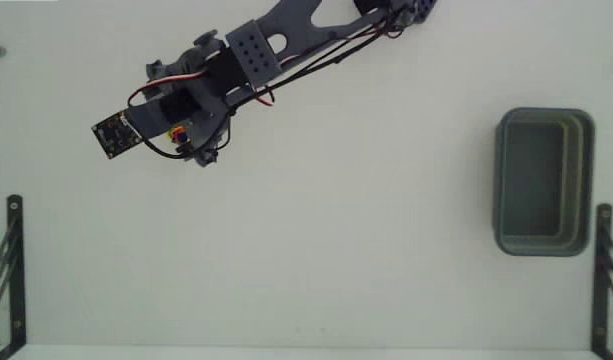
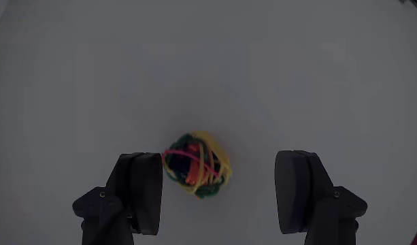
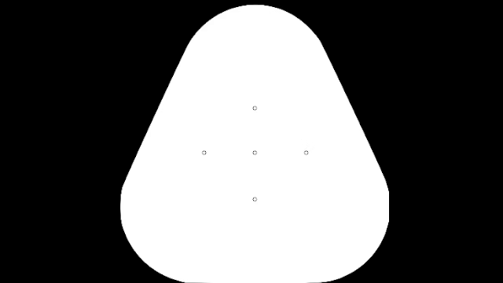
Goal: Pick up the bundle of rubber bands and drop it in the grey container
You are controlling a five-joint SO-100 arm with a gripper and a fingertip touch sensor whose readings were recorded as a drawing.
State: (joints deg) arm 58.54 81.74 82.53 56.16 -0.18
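In the wrist view, our gripper (image 2: 218,194) stood with its two dark fingers (image 2: 143,190) spread wide apart. The bundle of rubber bands (image 2: 196,165) lay on the white table (image 2: 208,61) between them, just beside the left finger and clear of the right. In the fixed view, the grey container (image 1: 543,182) sat well apart, at the right edge.

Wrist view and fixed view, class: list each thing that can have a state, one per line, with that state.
Gripper: jaws open, one on each side of the bundle.
Bundle of rubber bands: on the table, between the jaws, nearer the left one, not gripped.
Grey container: upright, open-topped, empty, far right in the fixed view.
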